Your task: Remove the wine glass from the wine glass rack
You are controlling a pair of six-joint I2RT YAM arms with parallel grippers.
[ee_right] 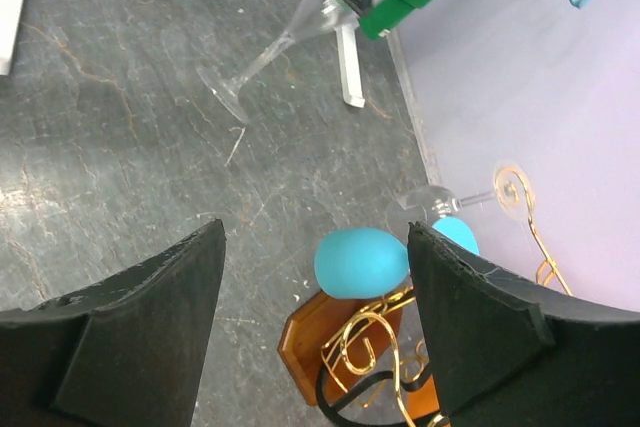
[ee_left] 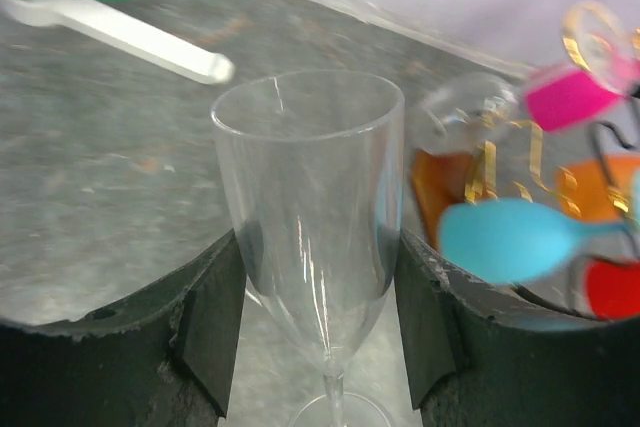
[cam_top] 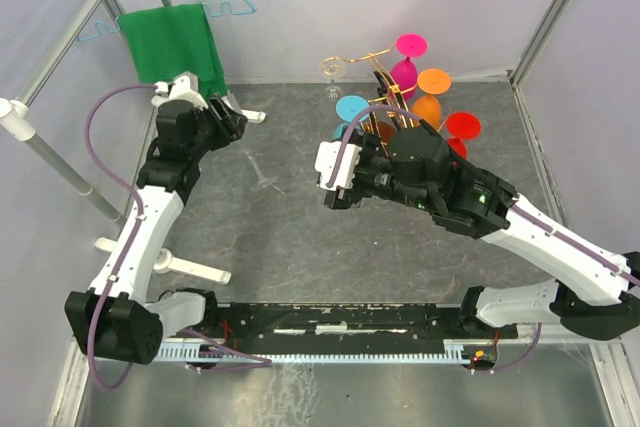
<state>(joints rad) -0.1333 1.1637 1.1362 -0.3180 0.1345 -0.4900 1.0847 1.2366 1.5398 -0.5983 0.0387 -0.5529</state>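
Clear stemmed wine glass (ee_left: 310, 197) is off the rack, clamped by its bowl between the pads of the left gripper (ee_left: 318, 257), jaws closed onto the bowl walls. It is held tilted, foot lower than bowl, over the grey table (cam_top: 300, 237). Whether the foot touches the table cannot be told. Gold wire wine glass rack with brown wooden base (ee_right: 308, 337) is seen ahead and right of that gripper, well apart from the held glass. A turquoise glass (ee_right: 360, 259), pink glass (cam_top: 405, 75), orange glass (cam_top: 428, 105), red glass (cam_top: 462, 127) and second clear glass (cam_top: 333, 69) are hung on it. Right gripper (ee_right: 315, 237) is spread wide with nothing gripped, and the rack base lies just beyond its fingertips.
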